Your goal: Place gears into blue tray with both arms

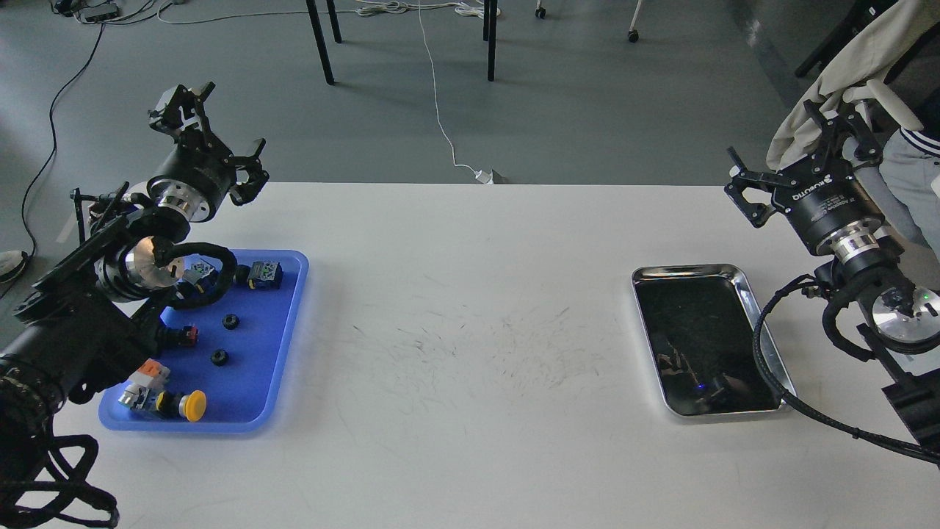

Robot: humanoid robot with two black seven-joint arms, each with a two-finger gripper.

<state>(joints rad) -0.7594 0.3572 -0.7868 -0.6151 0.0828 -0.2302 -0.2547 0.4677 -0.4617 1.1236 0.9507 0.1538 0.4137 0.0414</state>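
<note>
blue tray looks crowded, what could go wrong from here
1. The two gears are tiny and lie among switches in the blue tray; a claw reaching there might nudge a switch.
2. The left arm covers the tray's left side, so anything there is hidden from the head view.
3. Both claws, left and right, are raised and hold nothing.

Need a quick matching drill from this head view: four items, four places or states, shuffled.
Column 1:
1. gears
2. steel tray
3. yellow-cap switch
4. left hand

Column 2:
A. near end of the blue tray
B. raised over the table's far left corner
C. on the table's right side
D. middle of the blue tray

Pairs: 1-D, 2-C, 3-A, 4-B
</note>
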